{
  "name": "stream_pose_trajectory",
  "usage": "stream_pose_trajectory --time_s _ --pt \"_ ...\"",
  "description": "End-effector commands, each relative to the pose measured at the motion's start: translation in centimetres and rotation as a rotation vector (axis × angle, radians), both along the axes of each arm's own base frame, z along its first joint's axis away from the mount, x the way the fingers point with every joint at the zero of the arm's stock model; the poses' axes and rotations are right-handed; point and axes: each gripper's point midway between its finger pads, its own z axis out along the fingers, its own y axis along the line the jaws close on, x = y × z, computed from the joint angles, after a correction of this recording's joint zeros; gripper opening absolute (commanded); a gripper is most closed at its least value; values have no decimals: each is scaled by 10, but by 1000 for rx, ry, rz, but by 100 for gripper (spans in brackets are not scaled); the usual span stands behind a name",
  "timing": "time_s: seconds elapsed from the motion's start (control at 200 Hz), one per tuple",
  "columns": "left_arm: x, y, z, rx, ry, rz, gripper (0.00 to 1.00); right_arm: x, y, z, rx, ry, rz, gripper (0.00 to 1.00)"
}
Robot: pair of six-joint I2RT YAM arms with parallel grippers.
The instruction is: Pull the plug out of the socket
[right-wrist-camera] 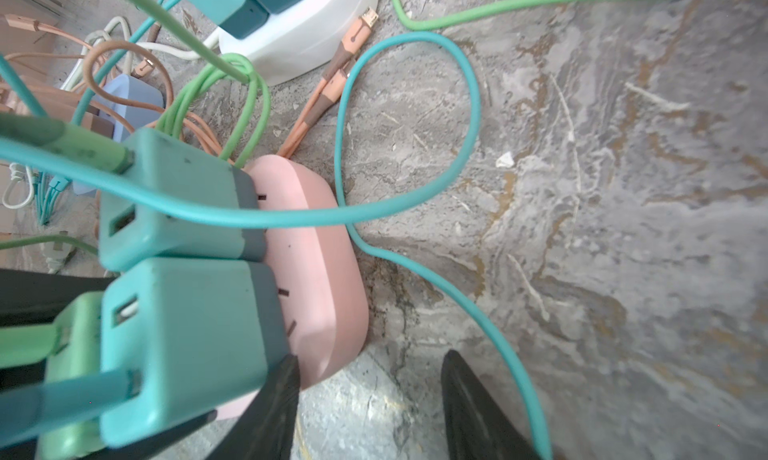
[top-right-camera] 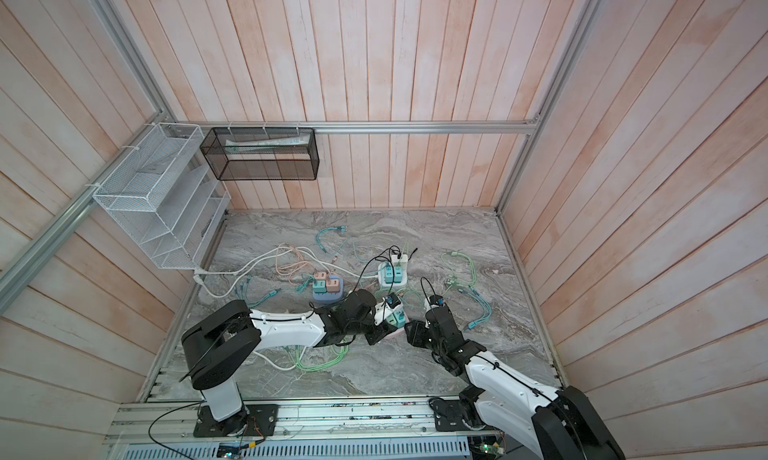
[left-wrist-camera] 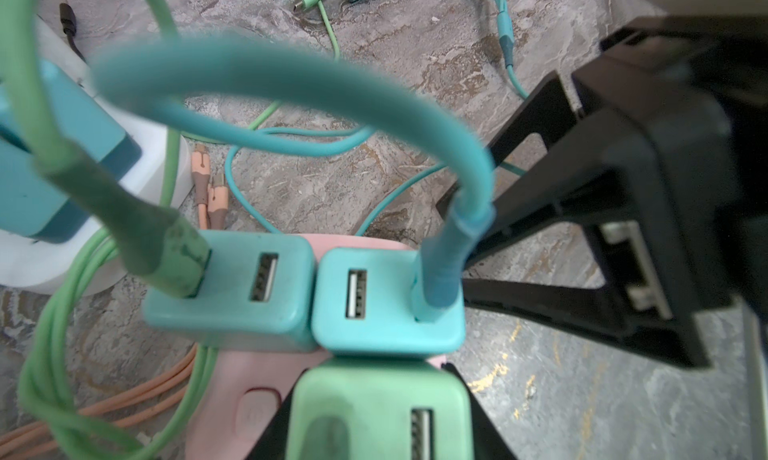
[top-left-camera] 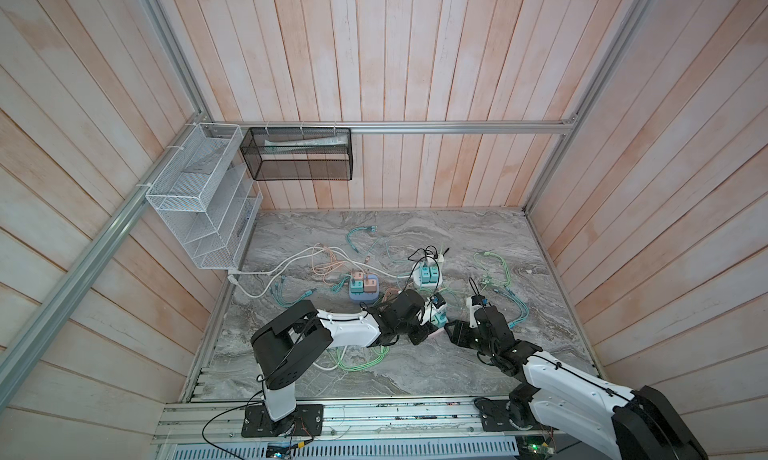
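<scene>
Pink socket (right-wrist-camera: 320,246) edge beside right claw (right-wrist-camera: 372,356)

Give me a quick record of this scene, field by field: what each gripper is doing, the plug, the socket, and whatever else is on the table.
Left gripper: shut on the green charger
Right gripper: open, fingers beside the pink power strip, holding nothing
Green charger seat: hidden, cannot tell if it is out
Also in the strip: two teal chargers
Elsewhere: white power strip, lavender power strip, loose USB cables on the marble table
</scene>
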Motion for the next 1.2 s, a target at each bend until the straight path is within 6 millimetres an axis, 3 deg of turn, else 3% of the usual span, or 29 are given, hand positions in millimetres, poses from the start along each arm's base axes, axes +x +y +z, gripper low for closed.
stream_pose_trajectory --time_s 0.0,0.195,0.315,0.46,0.625,0.81,1.11,1.195 --pt "-7 -8 10 -26 -19 -47 10 -7 -2 -12 -38 51 17 53" --pt "-5 -1 25 -51 -72 -26 10 -5 -1 -13 -50 60 19 53" --pt "-15 -1 37 -110 -79 -63 10 -4 -1 -12 -50 54 16 54" --pt "-18 -7 24 -84 -28 -87 7 -3 0 -11 -51 52 22 55" --pt "-19 -13 34 -141 -2 -108 8 -4 -2 -15 -63 65 18 56" --pt "-21 -12 10 5 -61 -152 7 -1 1 -8 -54 46 26 57" --pt "-44 -17 8 -64 18 -241 7 2 -1 1 -54 24 9 60" --pt "-40 -17 8 -63 16 -222 7 2 -2 0 -56 25 8 60"
